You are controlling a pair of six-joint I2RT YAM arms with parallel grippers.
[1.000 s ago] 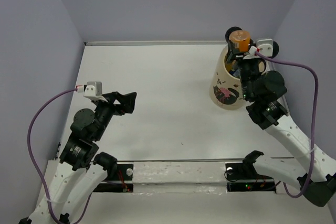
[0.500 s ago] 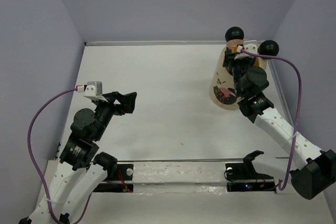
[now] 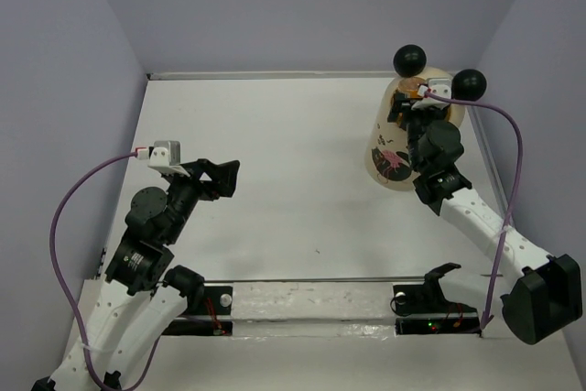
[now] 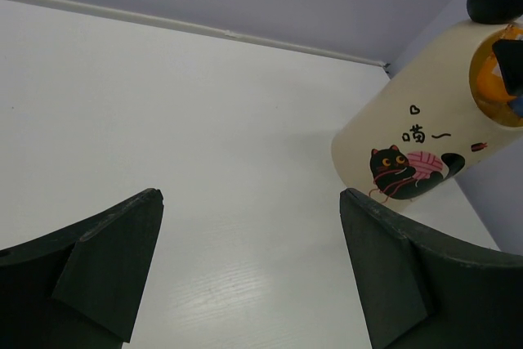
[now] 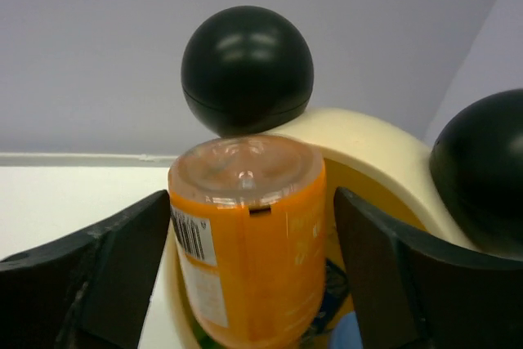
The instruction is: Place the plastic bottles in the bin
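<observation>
Left pincer hangs wide open over the bare table, nothing in it. Right pincer is spread w/ an orange bottle between its fingers, base-up at the bin mouth, btw the black ears.

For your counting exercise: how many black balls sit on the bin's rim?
2. One black ball is at the far-left of the bin's rim, the other at its right; none seems hidden.

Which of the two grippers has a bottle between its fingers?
The right gripper, over the bin: an orange bottle sits between its fingers. The left gripper is open over bare table.
</observation>
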